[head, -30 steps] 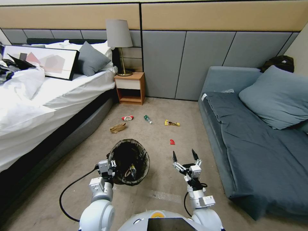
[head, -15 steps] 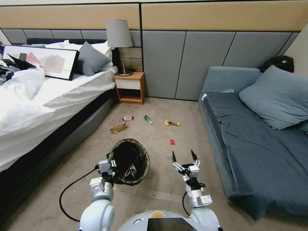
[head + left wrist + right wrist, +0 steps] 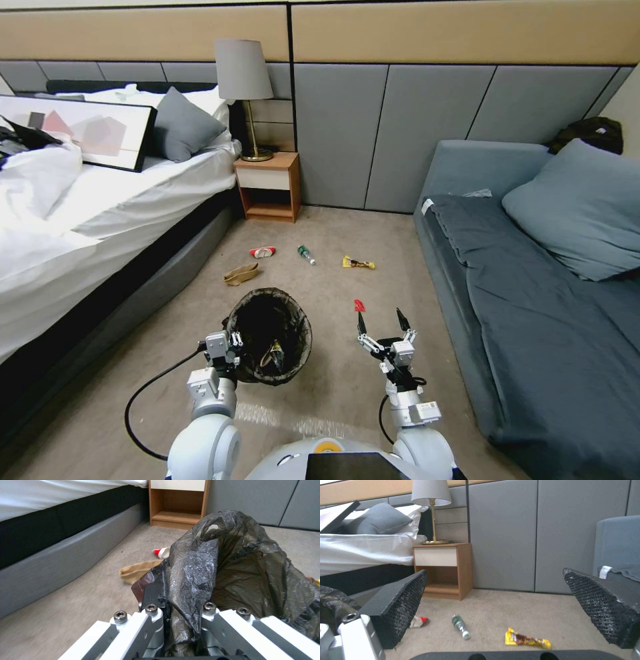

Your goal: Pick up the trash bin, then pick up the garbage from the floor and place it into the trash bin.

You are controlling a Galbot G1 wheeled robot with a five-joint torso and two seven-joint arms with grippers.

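Bed (image 3: 100, 200): white linen, grey base, along the robot's left; a framed picture and grey pillow lie on it.

Sofa (image 3: 533, 287): blue-grey, along the right, with one large cushion.

Carpet floor (image 3: 320, 407): beige strip between bed and sofa.

Nightstand (image 3: 268, 185): wood, white drawer, at the back wall, a brass lamp (image 3: 244, 80) on top.

Trash bin (image 3: 269, 335): round, lined with a crinkled black bag, held off the floor in front of the robot's left side, with some litter already inside. The left end effector (image 3: 223, 347) is clamped on the near rim; in the left wrist view its fingers pinch a fold of bag liner (image 3: 196, 580).

Right end effector (image 3: 381, 331): jaws spread wide, holding nothing, well above the carpet, just short of the red wrapper.

Garbage on the floor:
- brown paper bag (image 3: 241, 273), just beyond the bin;
- red-white packet (image 3: 263, 252), near the nightstand;
- small clear bottle (image 3: 307, 255), white cap, lying on its side;
- yellow snack wrapper (image 3: 358, 264);
- small red wrapper (image 3: 359, 305), nearest the right end effector.

Risks, as judged: the grip appears to be mostly on thin liner, so the bin could sag, tilt or slip free and spill. The red wrapper is flat and tiny; the fingertips may scrape carpet or push it away rather than pinch it.
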